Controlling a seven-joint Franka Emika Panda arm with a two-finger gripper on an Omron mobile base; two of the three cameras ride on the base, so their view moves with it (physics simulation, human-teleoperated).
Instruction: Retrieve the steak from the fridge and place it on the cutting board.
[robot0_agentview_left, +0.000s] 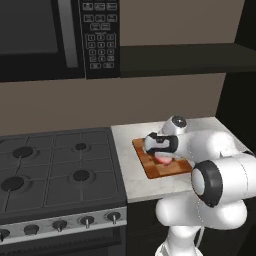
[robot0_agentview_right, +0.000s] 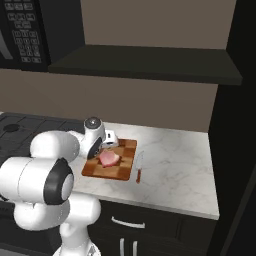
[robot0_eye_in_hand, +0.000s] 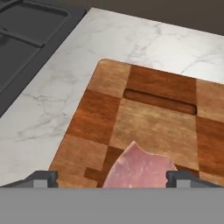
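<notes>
The pink-red steak lies flat on the checkered wooden cutting board, which rests on the marble counter. My gripper hangs just above the steak, open, with its two fingertips spread wide on either side of the meat and apart from it. In the left base view the hand hovers over the steak and hides part of the board. The fridge is out of view.
A red-handled knife lies on the counter right beside the board. A gas stove adjoins the counter on the left, with a black microwave above it. A dark shelf runs over the counter.
</notes>
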